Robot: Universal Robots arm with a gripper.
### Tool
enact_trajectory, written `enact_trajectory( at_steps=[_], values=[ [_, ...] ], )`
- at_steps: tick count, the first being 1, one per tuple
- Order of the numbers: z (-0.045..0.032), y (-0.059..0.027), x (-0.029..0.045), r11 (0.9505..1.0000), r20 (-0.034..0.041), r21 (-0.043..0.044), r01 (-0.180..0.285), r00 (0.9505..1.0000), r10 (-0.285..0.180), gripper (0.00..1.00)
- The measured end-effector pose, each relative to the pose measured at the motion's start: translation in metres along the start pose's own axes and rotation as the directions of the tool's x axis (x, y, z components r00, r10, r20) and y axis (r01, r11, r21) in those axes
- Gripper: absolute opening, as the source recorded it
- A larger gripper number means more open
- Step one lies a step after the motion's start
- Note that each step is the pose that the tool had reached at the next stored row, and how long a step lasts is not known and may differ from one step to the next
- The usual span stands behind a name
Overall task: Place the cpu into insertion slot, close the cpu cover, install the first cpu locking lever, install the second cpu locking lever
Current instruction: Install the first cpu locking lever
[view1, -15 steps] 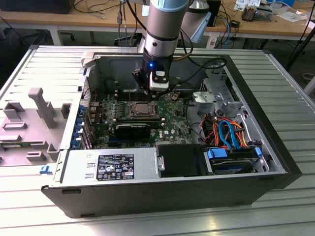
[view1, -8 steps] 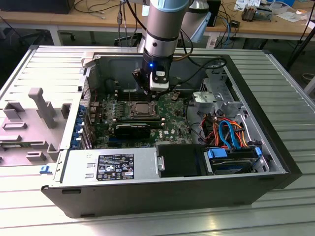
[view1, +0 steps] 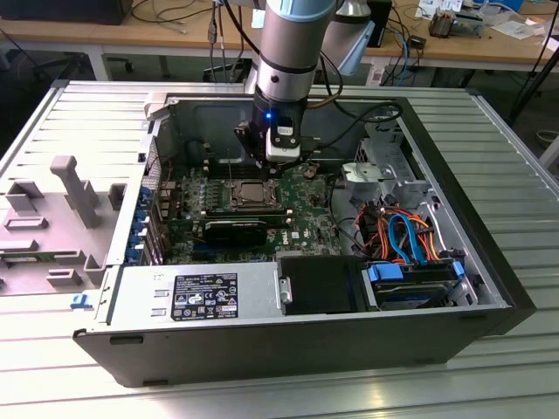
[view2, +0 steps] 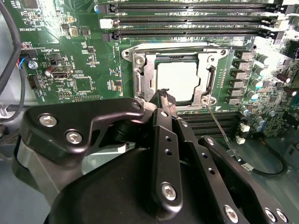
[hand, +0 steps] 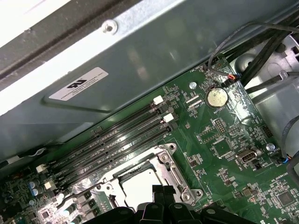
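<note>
Here, inside an open computer case (view1: 476,262) lying on a ribbed metal surface (view1: 515,157):

gripper (view2: 166,99): fingers (view2: 164,140) pressed together with nothing between them. Hangs low over the green motherboard (view2: 84,60), tips right at the near edge of the cpu cover (view2: 144,70); touching or not, cannot tell. In the exterior view, directly above the socket area.

cpu (view2: 180,81): silvery top up, seated flat in the insertion slot (view2: 177,58), visible through the cover's window.

cpu cover: grey metal frame, lying flat over the chip on all four sides.

locking lever (view2: 223,130): thin wire rod. Runs out from the screw at the cover's corner and slants away over the black slots beside the socket, apart from the frame.

memory slots (view2: 187,18): long, black, in a row across the socket from the gripper.

coin cell (hand: 217,98): round, silver, on the board well apart from the socket.

blue and orange cables (view1: 402,236): bundled beyond the board, toward the exterior view's right.
</note>
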State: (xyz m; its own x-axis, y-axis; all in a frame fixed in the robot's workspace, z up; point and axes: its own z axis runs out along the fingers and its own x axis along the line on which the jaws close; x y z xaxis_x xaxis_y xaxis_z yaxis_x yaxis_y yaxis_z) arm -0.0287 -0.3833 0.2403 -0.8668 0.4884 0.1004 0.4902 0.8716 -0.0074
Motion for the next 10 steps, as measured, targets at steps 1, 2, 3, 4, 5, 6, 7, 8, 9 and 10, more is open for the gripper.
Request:
enact_trajectory(
  at_steps=[1,2,3,4,5,6,7,8,9,10],
  values=[
    [0.0,0.0,0.0,1.0,-0.0001,-0.0002,0.001,1.0,-0.001,0.11],
    [0.0,-0.0001,0.0,1.0,-0.0002,-0.0003,0.001,1.0,-0.001,0.11],
    [0.0,-0.0001,-0.0001,1.0,-0.0003,-0.0004,0.001,1.0,-0.001,0.11],
    [0.0,-0.0002,-0.0001,1.0,-0.0004,-0.0007,0.002,1.0,-0.002,0.11],
    [0.0,-0.0002,-0.0001,1.0,-0.0005,-0.0008,0.002,1.0,-0.002,0.11],
    [0.0,-0.0002,-0.0001,1.0,-0.0007,-0.0009,0.003,1.0,-0.003,0.11],
    [0.0,-0.0003,-0.0002,1.0,-0.0007,-0.0011,0.003,1.0,-0.003,0.11],
    [0.0,-0.0004,-0.0002,1.0,-0.001,-0.0014,0.004,1.0,-0.004,0.11],
    [0.0,-0.0004,-0.0002,1.0,-0.0011,-0.0016,0.004,1.0,-0.004,0.11],
    [0.0,-0.0004,-0.0003,1.0,-0.0012,-0.0018,0.005,1.0,-0.005,0.11]
  ],
)
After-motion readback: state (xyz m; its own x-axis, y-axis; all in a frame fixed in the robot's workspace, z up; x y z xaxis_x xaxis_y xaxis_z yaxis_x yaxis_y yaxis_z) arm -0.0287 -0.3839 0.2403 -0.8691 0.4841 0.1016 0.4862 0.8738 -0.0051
